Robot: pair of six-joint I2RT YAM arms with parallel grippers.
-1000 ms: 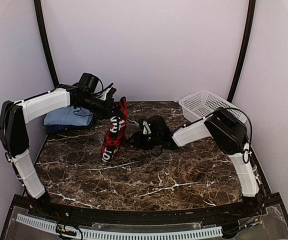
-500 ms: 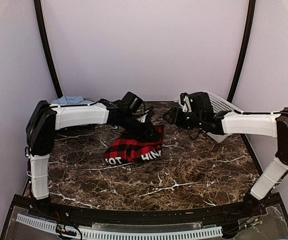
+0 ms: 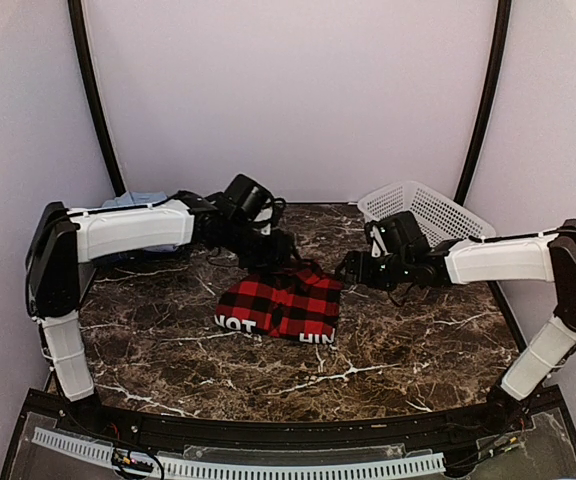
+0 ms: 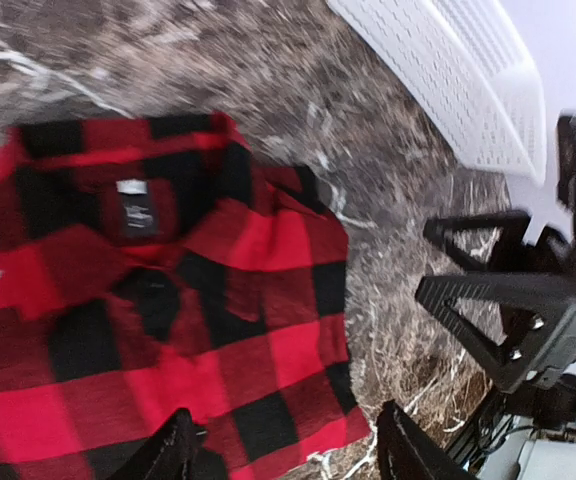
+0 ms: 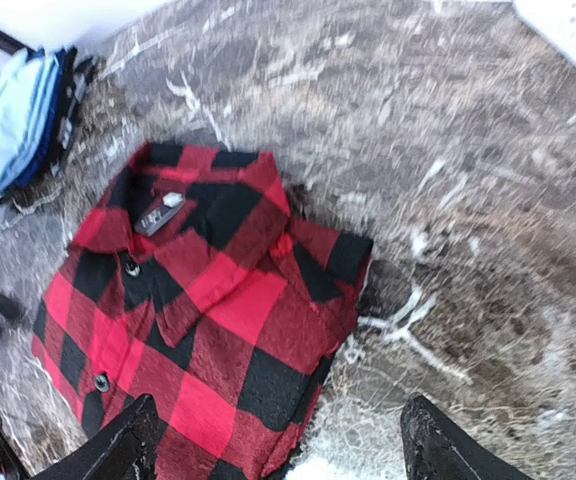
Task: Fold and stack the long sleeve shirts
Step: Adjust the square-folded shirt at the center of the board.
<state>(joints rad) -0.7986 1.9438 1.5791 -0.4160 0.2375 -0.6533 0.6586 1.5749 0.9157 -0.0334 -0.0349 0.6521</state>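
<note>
The red-and-black check flannel shirt point(image 3: 280, 308) lies folded flat on the marble table, collar and label facing up point(image 4: 158, 290) point(image 5: 198, 310). My left gripper point(image 3: 276, 256) hangs over the shirt, open, with the cloth below its fingers point(image 4: 288, 455) and not gripped. My right gripper point(image 3: 352, 268) stands open just right of the shirt's right edge point(image 5: 283, 450), with nothing held. A light blue shirt on a darker blue one point(image 5: 18, 120) sits stacked at the back left corner point(image 3: 136, 201), partly hidden behind my left arm.
A white mesh basket point(image 3: 423, 212) stands at the back right corner, also in the left wrist view point(image 4: 458, 80). Curved black frame bars rise at both back corners. My two grippers are a short way apart, the left above the shirt and the right just beyond its right edge.
The flannel shirt hung from my left gripper a second ago; now it lies flat and folded. Both grippers have opened and let go, and the right arm has swung over beside the shirt.
</note>
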